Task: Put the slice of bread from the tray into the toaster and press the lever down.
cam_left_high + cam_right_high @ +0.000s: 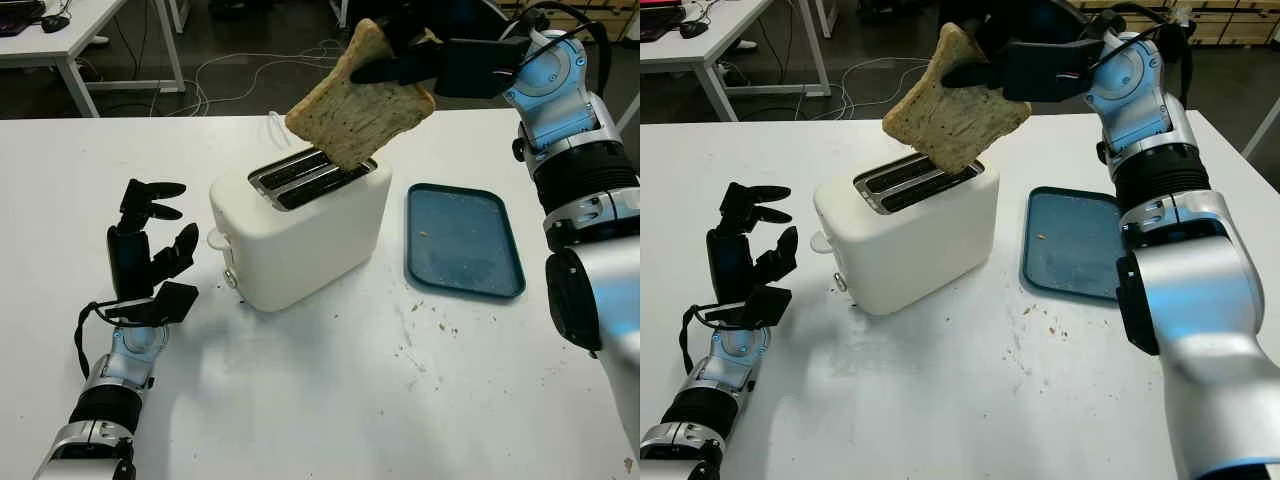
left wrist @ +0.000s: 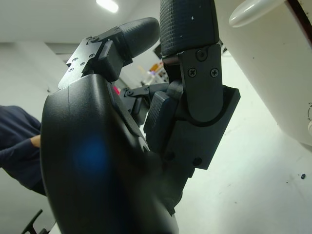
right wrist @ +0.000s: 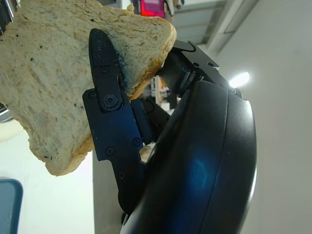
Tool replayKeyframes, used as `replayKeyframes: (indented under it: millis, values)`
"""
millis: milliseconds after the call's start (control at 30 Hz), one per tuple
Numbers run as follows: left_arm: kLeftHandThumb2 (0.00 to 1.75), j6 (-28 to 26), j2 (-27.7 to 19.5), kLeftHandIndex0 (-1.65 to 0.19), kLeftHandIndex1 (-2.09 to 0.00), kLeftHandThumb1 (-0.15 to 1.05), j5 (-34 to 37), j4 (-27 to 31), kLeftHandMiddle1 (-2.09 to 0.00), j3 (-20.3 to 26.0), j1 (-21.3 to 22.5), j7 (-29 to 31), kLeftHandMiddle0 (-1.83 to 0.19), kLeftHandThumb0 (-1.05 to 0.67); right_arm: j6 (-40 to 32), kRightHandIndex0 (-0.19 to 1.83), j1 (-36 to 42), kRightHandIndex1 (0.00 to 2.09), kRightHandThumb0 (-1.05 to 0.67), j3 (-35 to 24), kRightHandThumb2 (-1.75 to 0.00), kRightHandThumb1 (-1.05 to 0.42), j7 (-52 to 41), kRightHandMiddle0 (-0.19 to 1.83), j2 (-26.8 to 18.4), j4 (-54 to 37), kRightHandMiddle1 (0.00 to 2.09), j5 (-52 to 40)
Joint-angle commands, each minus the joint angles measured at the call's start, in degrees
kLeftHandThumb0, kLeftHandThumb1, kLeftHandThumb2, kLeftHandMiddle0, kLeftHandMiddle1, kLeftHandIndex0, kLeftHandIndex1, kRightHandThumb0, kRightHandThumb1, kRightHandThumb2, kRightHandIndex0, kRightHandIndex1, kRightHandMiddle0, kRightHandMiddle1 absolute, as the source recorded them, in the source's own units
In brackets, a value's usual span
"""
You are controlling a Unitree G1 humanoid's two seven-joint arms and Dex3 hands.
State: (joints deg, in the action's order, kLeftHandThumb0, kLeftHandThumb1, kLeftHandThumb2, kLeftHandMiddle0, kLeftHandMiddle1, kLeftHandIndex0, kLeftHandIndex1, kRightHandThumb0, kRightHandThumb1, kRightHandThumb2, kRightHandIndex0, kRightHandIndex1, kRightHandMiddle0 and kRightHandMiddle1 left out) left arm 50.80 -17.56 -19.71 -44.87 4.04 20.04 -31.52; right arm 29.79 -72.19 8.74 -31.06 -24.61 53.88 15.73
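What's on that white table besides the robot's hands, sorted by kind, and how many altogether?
Slice of bread, held in the right hand above the toaster: 1
Toaster, white: 1
Tray, blue: 1
Left hand, open beside the toaster, holds nothing.
Total: 3

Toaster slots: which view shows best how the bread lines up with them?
Left eye view: both toaster slots open under the bread slice in the right hand. Right eye view matches. Left wrist view shows the toaster's wall; right wrist view shows bread.

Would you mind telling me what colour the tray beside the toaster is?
The tray is dark teal blue, clearest in the left eye view.
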Motion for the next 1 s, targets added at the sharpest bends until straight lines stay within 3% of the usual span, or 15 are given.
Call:
replayKeyframes:
  millis: [0, 300, 567, 967]
  values:
    - [0.56, 0.17, 0.13, -0.33, -1.22, 0.92, -0.03, 0.36, -1.45, 0.06, 0.73, 0.04, -0.48, -1.05, -0.79, 1.14, 0.32, 1.75, -0.50, 0.20, -0.35, -0.92, -1.24, 0.91, 0.19, -1.30, 1.75, -1.11]
    - [0.55, 0.53, 0.19, -0.33, -1.21, 0.92, 0.05, 0.17, -1.43, 0.11, 0.76, 0.04, -0.48, -1.05, 1.68, 1.12, 0.53, 1.75, -0.45, 1.90, -0.36, -0.92, -6.40, 0.86, -0.57, -1.17, 1.75, -0.56]
    - [0.56, -0.14, 0.35, -0.34, -1.20, 0.92, -0.62, 0.53, -1.43, 0.05, 0.52, -0.74, -0.49, -1.05, 5.82, 1.11, -0.58, 1.75, -0.47, 7.06, -0.35, -0.92, -8.05, 0.87, -1.37, 0.16, 1.75, 4.01]
    - [0.55, -0.12, 1.20, -0.33, -1.22, 0.92, -0.21, 0.65, -1.44, 0.16, 0.26, -0.32, -0.48, -1.05, 23.67, 1.20, -1.55, 1.75, -0.52, 15.96, -0.27, -0.92, 5.87, 0.93, -1.93, 2.20, 1.75, 17.23]
